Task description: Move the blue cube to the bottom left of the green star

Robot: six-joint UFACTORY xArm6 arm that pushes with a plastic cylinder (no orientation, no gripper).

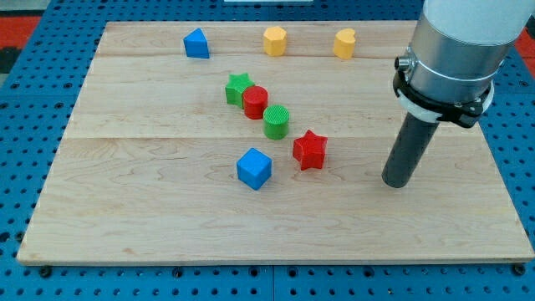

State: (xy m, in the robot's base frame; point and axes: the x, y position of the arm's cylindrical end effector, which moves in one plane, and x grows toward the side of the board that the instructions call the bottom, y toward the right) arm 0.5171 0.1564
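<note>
The blue cube point(254, 168) sits nearest the view's bottom of all the blocks, on the wooden table point(125, 226). Taking the cube as landmark: the red star point(309, 150) is just to its right and slightly above, close but apart; the green cylinder point(277, 121) is above it, a little right; the red cylinder point(255, 102) is straight above, further up, touching the green star point(238, 87), which is furthest of that chain and slightly left. My tip point(396, 181) rests well to the cube's right, at about the same height in the view, with the red star between the two but a bit higher. There is no claw on this arm, only the rod, so there is nothing to be open or shut.

The step in hand, as I judge it, is getting behind the cube. The goal spot lies up and left of the cube, below-left of the green star, so my tip should pass under the red star, come to the cube's lower right face, and push up-left, steering left of the cylinders so the chain is not disturbed.

The cube has no long axis; it stands turned, one corner pointing toward the view's bottom, so a push on a face, not the corner, should keep it from spinning

Far beyond the cube, along the table's top edge, are a blue block point(196, 43) and two yellow blocks point(274, 40) point(344, 43)
</note>
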